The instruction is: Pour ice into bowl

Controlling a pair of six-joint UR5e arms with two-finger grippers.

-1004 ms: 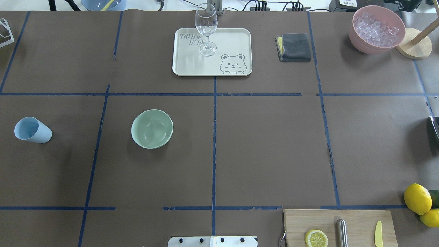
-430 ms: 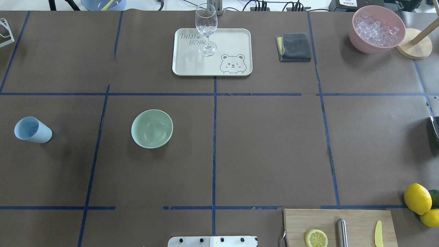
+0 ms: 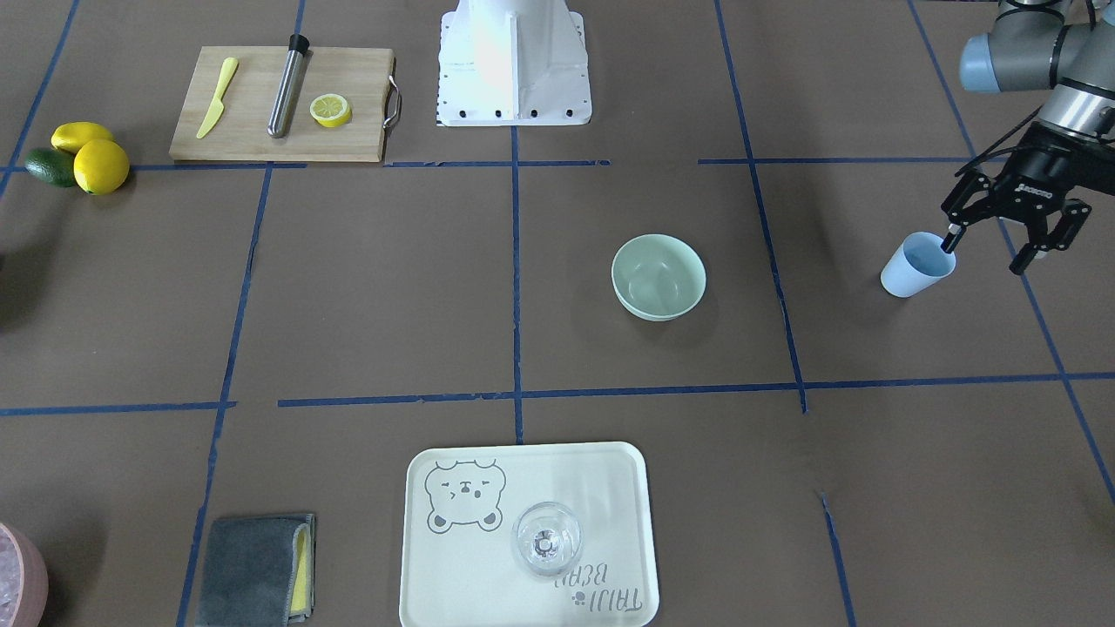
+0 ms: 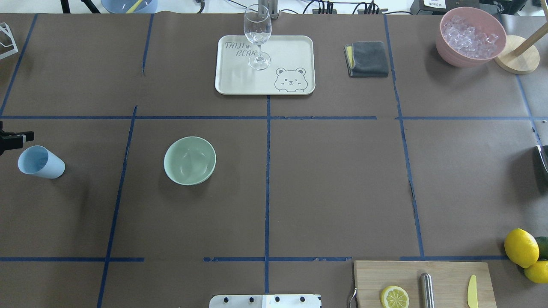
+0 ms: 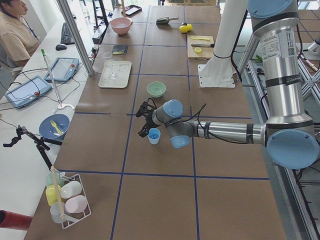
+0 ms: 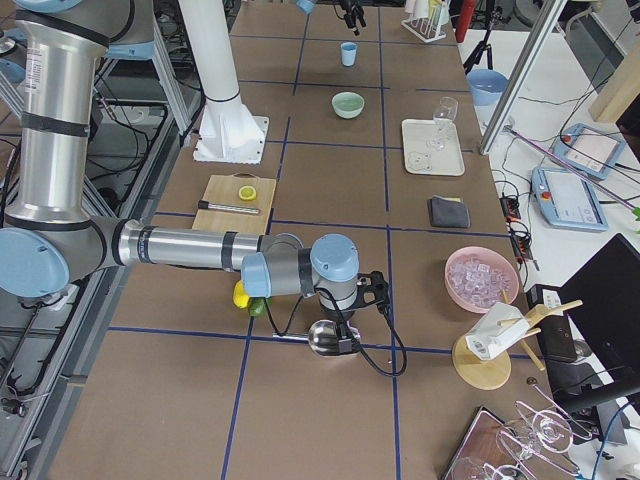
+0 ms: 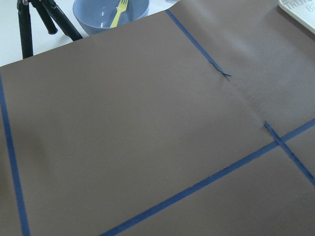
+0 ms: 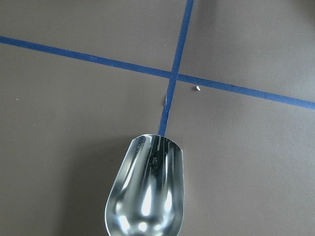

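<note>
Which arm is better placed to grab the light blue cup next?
Left. The left gripper, open, hangs a little above and beside the light blue cup. The right gripper is far away at the opposite end, beside a metal scoop.

The counter (image 4: 342, 192) is dark brown, crossed by a grid of blue tape lines (image 4: 267, 171). The bowl (image 4: 189, 160) is pale mint green, the cup (image 4: 40, 161) light blue. The tray (image 4: 239, 79) is cream with a grey bear drawing and lettering. The cloth (image 4: 369, 58) is dark grey with a yellow edge, the container (image 4: 449, 57) pink, the lemons (image 4: 521, 247) yellow, the left end effector (image 3: 986, 252) black.
</note>
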